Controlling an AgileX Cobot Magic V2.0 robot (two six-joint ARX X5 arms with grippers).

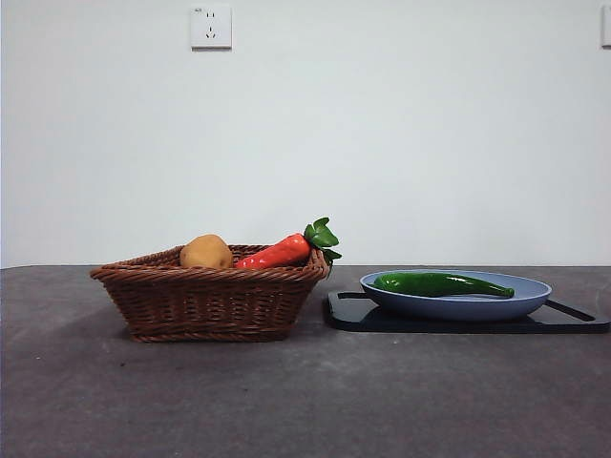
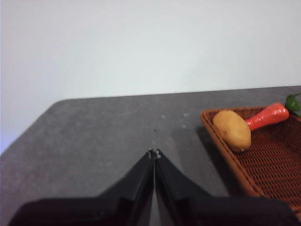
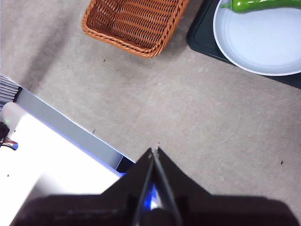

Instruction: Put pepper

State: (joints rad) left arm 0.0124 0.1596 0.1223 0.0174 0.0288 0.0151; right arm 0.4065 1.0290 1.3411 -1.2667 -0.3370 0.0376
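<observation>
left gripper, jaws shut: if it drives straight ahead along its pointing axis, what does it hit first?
Probably only the bare table. The left gripper points across open tabletop toward the back wall; the wicker basket with the potato sits off to one side of that line. Depth is unclear, so it may pass over the table.

It looked like a lab test bench: a bare grey table (image 1: 305, 401) stood against a blank white wall (image 1: 382, 124) with one power socket (image 1: 211, 26) at upper left, carrying staged props on a black board (image 1: 458, 322).
</observation>
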